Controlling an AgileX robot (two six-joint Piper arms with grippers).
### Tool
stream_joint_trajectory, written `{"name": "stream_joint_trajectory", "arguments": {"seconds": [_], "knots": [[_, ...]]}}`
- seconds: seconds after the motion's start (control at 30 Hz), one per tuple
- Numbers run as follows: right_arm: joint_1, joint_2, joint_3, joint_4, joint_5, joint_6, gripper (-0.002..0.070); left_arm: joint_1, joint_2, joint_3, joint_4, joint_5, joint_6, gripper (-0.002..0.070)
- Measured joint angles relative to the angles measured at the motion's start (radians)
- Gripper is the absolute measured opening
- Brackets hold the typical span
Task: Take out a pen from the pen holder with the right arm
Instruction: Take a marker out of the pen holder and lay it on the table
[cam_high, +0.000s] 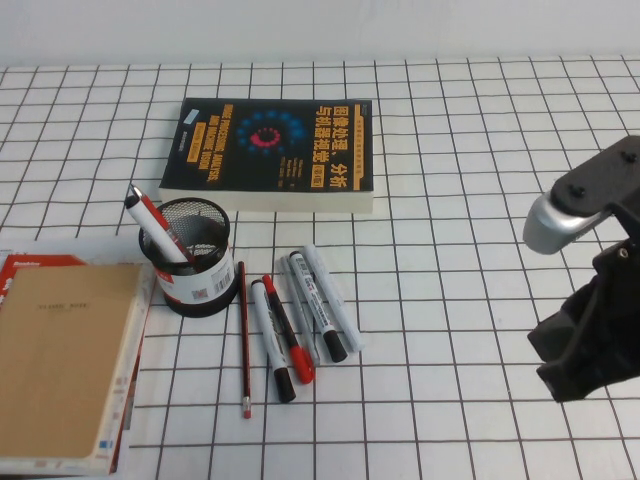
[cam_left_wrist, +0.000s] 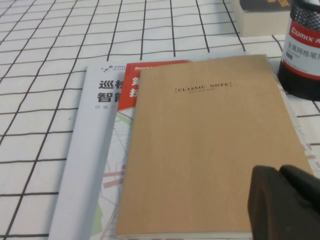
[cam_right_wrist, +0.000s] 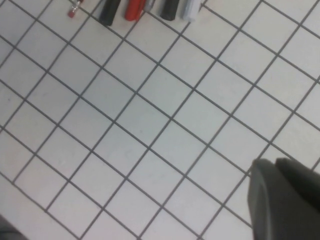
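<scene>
Short of notebook (cam_left_wrist: 210, 150) hangs left claw (cam_left_wrist: 282, 205); pen (cam_high: 155, 228) stands far from right claw (cam_right_wrist: 282, 197).

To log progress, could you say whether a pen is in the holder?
In: a pen leans inside the pen holder. Right tool, shut, far right; left tool short of the notebook.

A black book (cam_high: 270, 150) lies flat at the far side of the white gridded table (cam_high: 450, 200). At the near left, a tan notebook (cam_high: 62, 360) tops a red booklet (cam_left_wrist: 150, 70) and a white one (cam_left_wrist: 95, 125). Between them, a red pencil (cam_high: 243, 340) lies beside five loose markers (cam_high: 300, 320).
</scene>
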Motion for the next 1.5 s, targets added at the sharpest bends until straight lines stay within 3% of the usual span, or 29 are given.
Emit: {"name": "stream_joint_trajectory", "arguments": {"seconds": [0.3,0.57,0.77,0.97,1.17,1.5], "knots": [[-0.070,-0.077,0.215,-0.019,-0.220,0.000,-0.0014,0.000,0.000,0.000,0.000,0.000,0.000,-0.0004],[-0.339,-0.445,0.670,-0.017,-0.715,0.000,-0.0015,0.000,0.000,0.000,0.000,0.000,0.000,-0.0004],[-0.519,-0.743,0.963,0.069,-0.921,0.000,-0.0015,0.000,0.000,0.000,0.000,0.000,0.000,-0.0004],[-0.599,-0.979,1.061,0.141,-0.923,0.000,-0.0015,0.000,0.000,0.000,0.000,0.000,0.000,-0.0004],[-0.600,-1.115,1.061,0.059,-0.845,-0.034,-0.0015,0.000,0.000,0.000,0.000,0.000,0.000,-0.0004],[-0.598,-1.143,1.063,0.029,-0.677,-0.075,-0.0015,0.000,0.000,0.000,0.000,0.000,0.000,-0.0004]]}}
